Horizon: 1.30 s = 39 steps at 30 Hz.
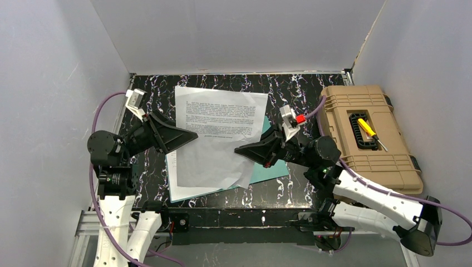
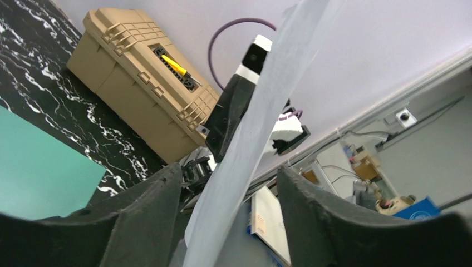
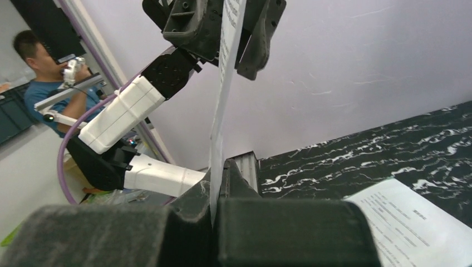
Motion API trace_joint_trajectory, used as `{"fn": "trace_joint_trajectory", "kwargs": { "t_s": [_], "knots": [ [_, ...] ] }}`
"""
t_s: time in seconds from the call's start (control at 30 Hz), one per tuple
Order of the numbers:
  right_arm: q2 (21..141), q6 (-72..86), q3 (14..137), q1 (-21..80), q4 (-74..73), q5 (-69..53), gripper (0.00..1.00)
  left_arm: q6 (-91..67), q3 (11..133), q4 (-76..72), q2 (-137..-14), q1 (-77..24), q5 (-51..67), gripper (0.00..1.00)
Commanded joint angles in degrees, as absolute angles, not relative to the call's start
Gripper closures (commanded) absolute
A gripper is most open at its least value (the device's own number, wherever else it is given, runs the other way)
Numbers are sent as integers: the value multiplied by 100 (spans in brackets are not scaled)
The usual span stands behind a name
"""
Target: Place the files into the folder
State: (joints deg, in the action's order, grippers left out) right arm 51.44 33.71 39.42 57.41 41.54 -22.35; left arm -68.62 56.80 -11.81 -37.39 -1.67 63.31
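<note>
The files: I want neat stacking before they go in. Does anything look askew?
Yes. One sheet hangs mid-air, clamped in the right pincer and passing loose through the open left pincer. A printed sheet lies straight, on the left half of the folder.

Tabletop point(image 1: 300, 86): black marble pattern, white veins, pale walls on three sides. Teal folder point(image 1: 273, 169) lies flat near centre, mostly covered by white files point(image 1: 220, 108). Printed sheet flat on left half of folder, text side up. Tan toolbox point(image 1: 339, 111) at far right, lid closed, apart from folder.
</note>
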Motion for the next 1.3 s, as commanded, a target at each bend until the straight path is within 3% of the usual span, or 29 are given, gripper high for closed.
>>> {"fn": "trace_joint_trajectory", "kwargs": {
  "t_s": [0.0, 0.33, 0.73, 1.27],
  "knots": [
    [4926, 2654, 4767, 5756, 2556, -1848, 99, -5705, 5837, 499, -3642, -184, 5922, 32],
    [5218, 1563, 6261, 5750, -1327, -852, 99, -3956, 6143, 2951, -3630, -185, 4785, 9],
    [6349, 1631, 7575, 5556, -3863, 380, 99, -3425, 5616, 3935, -3905, -184, 3828, 6],
    [7877, 1562, 7717, 3240, -3705, -2322, 99, -3303, 4686, 3965, -4428, -601, 3140, 2]
  ]
}}
